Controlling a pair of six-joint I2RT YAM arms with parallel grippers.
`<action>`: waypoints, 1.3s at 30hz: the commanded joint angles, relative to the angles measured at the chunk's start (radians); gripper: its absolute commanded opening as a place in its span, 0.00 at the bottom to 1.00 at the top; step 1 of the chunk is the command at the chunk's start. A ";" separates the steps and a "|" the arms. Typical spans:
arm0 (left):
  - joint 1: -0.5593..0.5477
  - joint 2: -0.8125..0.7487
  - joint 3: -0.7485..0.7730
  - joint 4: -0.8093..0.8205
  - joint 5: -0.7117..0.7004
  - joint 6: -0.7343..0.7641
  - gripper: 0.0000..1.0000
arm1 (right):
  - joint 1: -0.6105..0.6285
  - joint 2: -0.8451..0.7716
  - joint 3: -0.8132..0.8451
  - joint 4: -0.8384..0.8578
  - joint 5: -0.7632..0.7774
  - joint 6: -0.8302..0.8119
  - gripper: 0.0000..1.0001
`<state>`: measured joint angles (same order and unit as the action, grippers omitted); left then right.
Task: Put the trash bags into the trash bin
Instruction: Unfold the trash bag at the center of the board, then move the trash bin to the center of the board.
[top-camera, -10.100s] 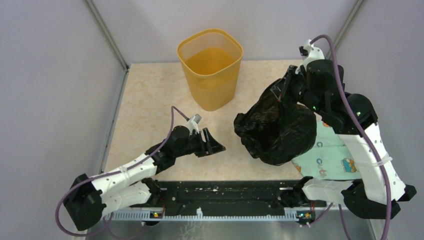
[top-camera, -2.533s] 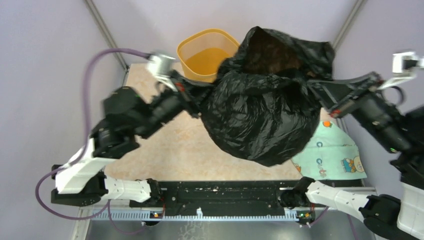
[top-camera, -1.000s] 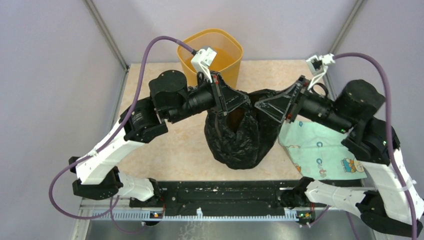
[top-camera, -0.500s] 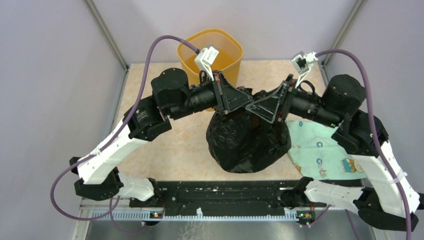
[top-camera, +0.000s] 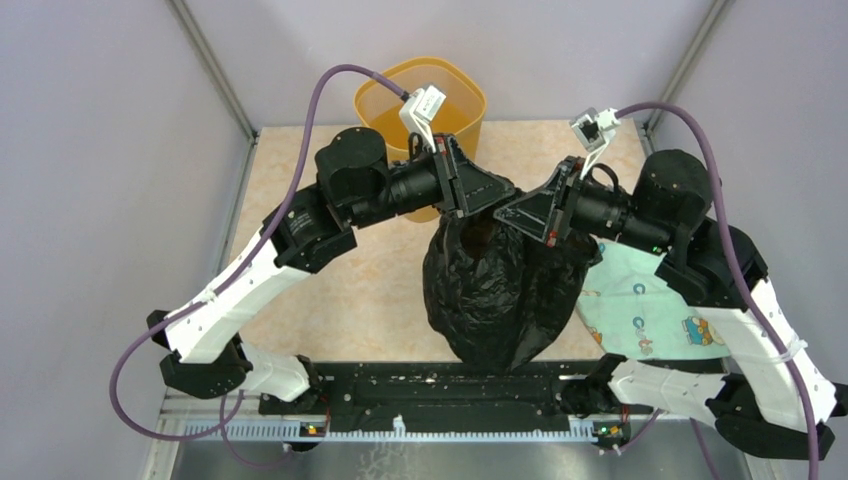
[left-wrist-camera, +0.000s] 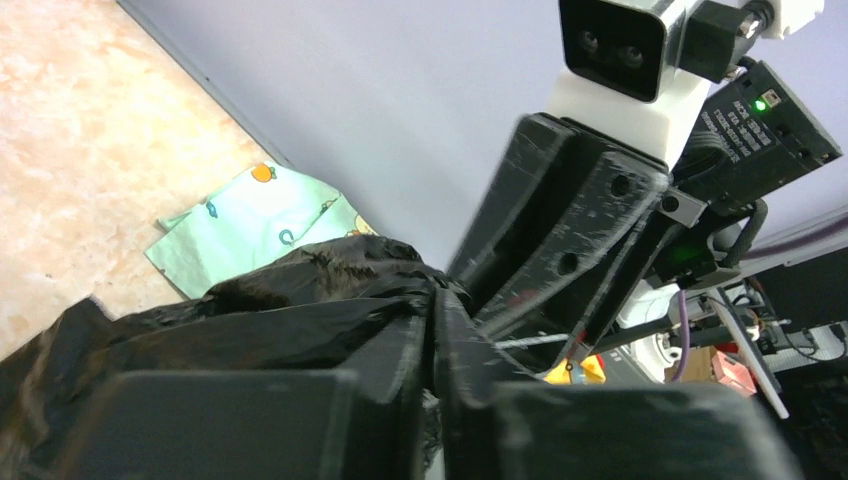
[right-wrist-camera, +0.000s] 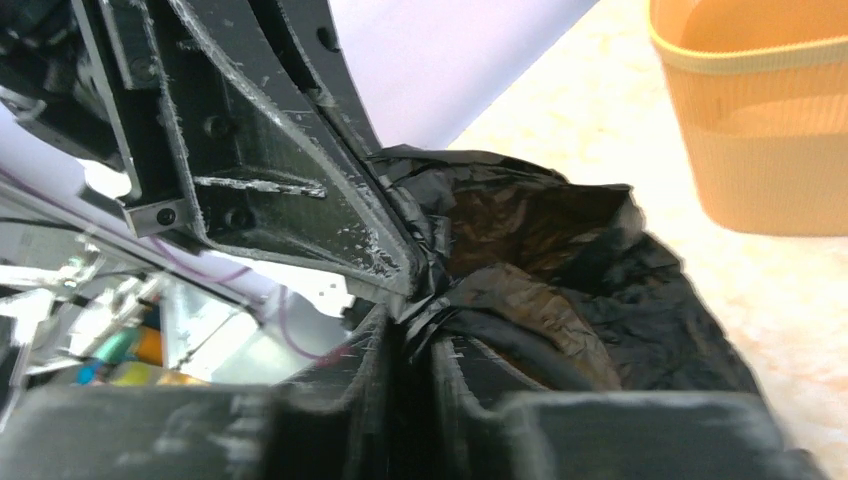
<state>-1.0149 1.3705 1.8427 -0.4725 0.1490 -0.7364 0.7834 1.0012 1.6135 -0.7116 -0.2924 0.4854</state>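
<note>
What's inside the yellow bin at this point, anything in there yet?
Where visible, the trash bin holds nothing, just bare yellow wall. The left arm covers its near part, so that is unknown. The trash bag hangs outside it.

- The top view looks down from above and behind on the whole beige mottled bench (top-camera: 300, 270).
- The wrist views sit close behind the left end effector (left-wrist-camera: 433, 345) and right end effector (right-wrist-camera: 410, 345), facing each other.
- All share the crinkled glossy black plastic trash bag (top-camera: 500, 300).

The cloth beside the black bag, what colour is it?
The cloth is pale green with small cartoon pictures; the top view shows it best.
</note>
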 joint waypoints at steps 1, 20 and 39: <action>0.026 -0.016 -0.033 0.115 0.052 -0.002 0.43 | 0.006 0.028 0.096 -0.082 0.147 -0.009 0.00; 0.204 -0.044 0.064 -0.193 -0.655 0.334 0.98 | 0.005 0.139 0.484 -0.218 0.663 -0.194 0.00; 0.643 0.283 0.034 -0.168 -0.444 0.337 0.91 | 0.005 0.174 0.535 -0.165 0.736 -0.335 0.00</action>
<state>-0.3931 1.6115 1.8252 -0.6991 -0.3462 -0.4156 0.7834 1.1725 2.1151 -0.9390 0.4065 0.2008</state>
